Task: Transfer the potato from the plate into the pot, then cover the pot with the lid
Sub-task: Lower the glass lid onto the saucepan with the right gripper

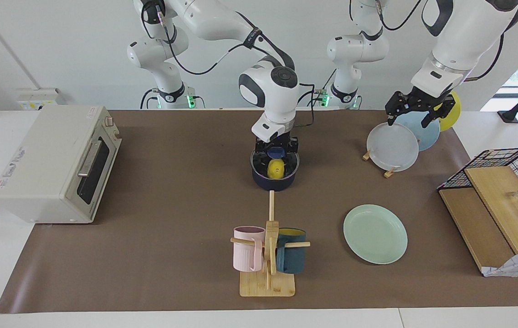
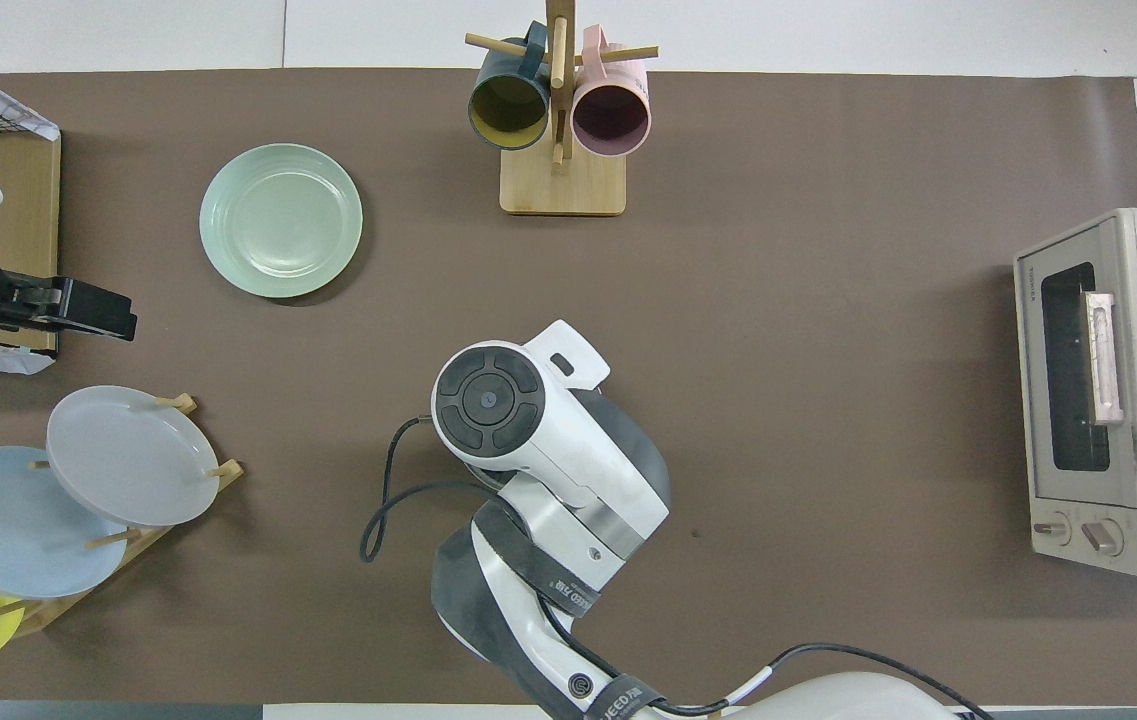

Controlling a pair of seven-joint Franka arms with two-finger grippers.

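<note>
With potato [image 1: 276,169] under glass lid [image 1: 275,160] in pot [image 1: 275,181] mid-table | right gripper [image 1: 276,148] grips lid knob; plate [image 1: 375,233] bare | left gripper [image 1: 417,110] released, waits over plate rack [image 1: 391,172] | release remains.

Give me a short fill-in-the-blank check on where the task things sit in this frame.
1. The potato lies inside the ____.
2. The mint-green plate now holds ____.
3. The ____ gripper is at the lid over the pot.
4. The left gripper hangs over the rack of upright ____.

Missing words: pot; nothing; right; plates
</note>
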